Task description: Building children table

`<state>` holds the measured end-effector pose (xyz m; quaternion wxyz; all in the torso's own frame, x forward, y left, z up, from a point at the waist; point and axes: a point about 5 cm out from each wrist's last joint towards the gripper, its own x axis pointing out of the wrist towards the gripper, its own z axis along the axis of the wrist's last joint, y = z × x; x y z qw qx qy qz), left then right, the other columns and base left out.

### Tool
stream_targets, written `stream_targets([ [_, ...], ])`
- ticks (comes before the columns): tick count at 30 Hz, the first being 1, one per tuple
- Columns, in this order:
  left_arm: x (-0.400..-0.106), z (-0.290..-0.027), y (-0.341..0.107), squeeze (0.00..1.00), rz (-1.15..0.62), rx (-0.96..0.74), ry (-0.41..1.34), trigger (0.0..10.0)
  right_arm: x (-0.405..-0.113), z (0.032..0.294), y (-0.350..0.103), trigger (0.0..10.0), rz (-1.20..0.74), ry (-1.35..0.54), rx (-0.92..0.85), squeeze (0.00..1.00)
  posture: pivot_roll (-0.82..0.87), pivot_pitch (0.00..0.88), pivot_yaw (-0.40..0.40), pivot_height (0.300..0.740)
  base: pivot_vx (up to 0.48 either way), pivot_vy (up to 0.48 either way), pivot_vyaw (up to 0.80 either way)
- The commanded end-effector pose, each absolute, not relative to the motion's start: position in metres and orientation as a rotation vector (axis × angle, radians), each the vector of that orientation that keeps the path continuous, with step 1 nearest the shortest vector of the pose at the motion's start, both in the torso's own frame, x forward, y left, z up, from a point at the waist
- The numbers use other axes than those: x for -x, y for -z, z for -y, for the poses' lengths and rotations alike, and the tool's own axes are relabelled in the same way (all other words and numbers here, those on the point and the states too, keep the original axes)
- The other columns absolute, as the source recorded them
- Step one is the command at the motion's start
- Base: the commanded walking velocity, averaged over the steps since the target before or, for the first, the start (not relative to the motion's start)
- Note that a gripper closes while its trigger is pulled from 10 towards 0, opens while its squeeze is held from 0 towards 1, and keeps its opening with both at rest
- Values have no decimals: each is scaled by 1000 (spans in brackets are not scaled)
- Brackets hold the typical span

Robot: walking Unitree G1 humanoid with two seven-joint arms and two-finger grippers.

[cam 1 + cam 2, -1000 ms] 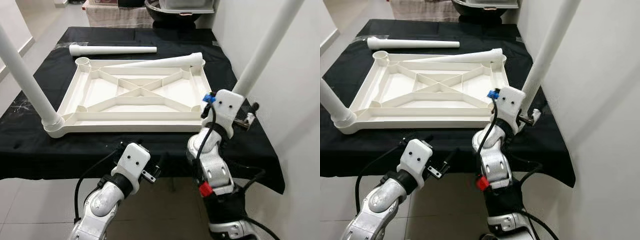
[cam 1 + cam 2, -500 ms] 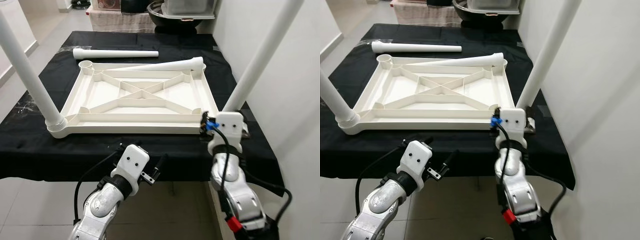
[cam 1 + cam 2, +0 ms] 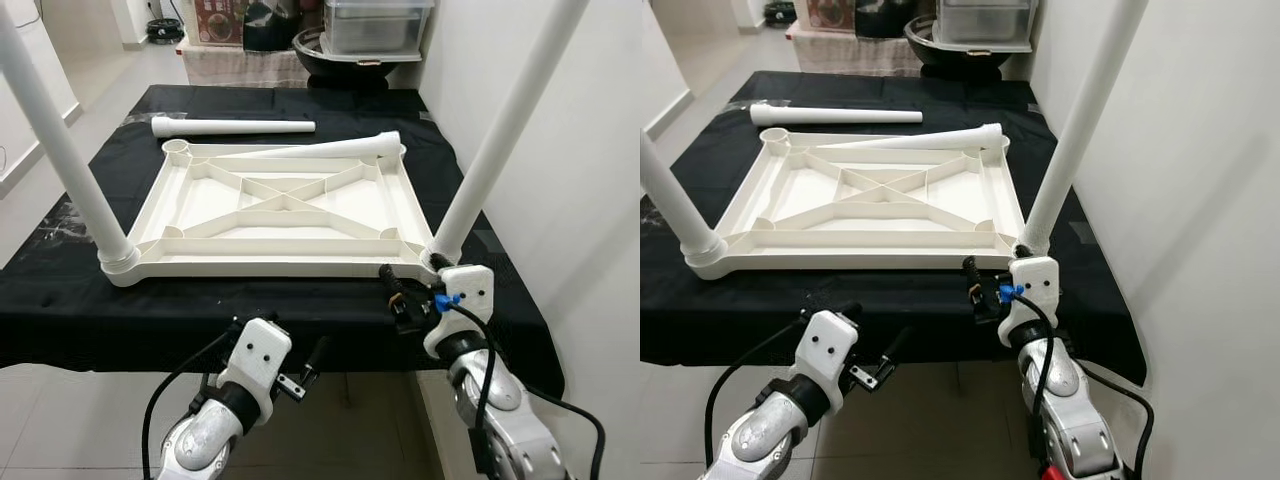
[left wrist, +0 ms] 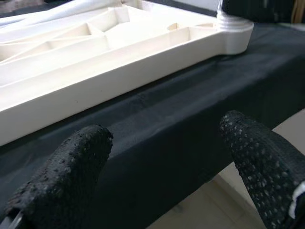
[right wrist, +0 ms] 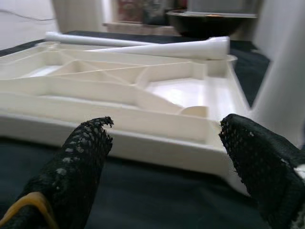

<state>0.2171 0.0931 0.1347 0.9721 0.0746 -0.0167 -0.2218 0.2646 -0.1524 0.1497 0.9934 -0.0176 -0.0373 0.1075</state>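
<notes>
Tabletop (image 3: 285, 215) lay upside down mid-cloth on the black table (image 3: 90, 300), two legs upright in its near corners (left leg (image 3: 60, 150), right leg (image 3: 500, 130)), a third leg (image 3: 320, 150) lying loose across its far edge and a fourth (image 3: 232, 126) on the cloth beyond. Both pincers were spread wide and empty at the near edge: right gripper (image 3: 400, 295) w/ fingers just beside the near-right corner, left gripper (image 3: 275, 355) below the edge. Since a sec ago the right arm let go of the right leg and dropped low; next, I'd judge, reach for a loose leg near its middle, stand it vertical over the far-left socket (image 3: 176, 148), press straight down.

silver arms; white wrist housings | black cables; blue clip | left end effector (image 4: 162, 186): black dotted fingers (image 4: 62, 171)
</notes>
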Motion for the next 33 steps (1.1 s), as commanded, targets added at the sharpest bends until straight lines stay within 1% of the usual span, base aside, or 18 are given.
stream_targets([
  [1,-215,-96,-133,0,26,-143,418,10000,-258,145,-149,10000,81,-282,28,0,55,72,-42,740,0,0,0],
  [4,-213,-100,-132,0,20,-132,381,10000,-250,136,-144,10000,67,-383,4,0,58,64,-42,740,0,0,0],
  [7,-212,-100,-129,0,11,-135,368,10000,-246,132,-137,10000,48,-426,22,0,57,57,-44,740,0,0,-800],
  [11,-213,-101,-127,0,8,-136,358,10000,-245,134,-135,10000,64,-428,33,0,57,49,-42,740,0,0,-406],
  [18,-216,-102,-126,0,3,-136,339,10000,-259,138,-138,10000,77,-405,36,0,59,55,-44,740,0,-433,0],
  [23,-216,-103,-125,0,-4,-122,322,10000,-265,142,-139,10000,79,-388,31,0,61,59,-46,740,258,-401,0],
  [27,-218,-105,-126,0,-12,-86,310,10000,-269,144,-142,10000,92,-387,-3,0,63,70,-48,740,0,0,0],
  [29,-218,-105,-126,0,-8,-92,315,10000,-271,145,-143,10000,102,-388,3,0,65,73,-52,740,0,0,0],
  [33,-218,-105,-127,0,-2,-102,312,10000,-279,153,-143,10000,81,-358,-39,0,66,78,-51,740,0,0,0],
])
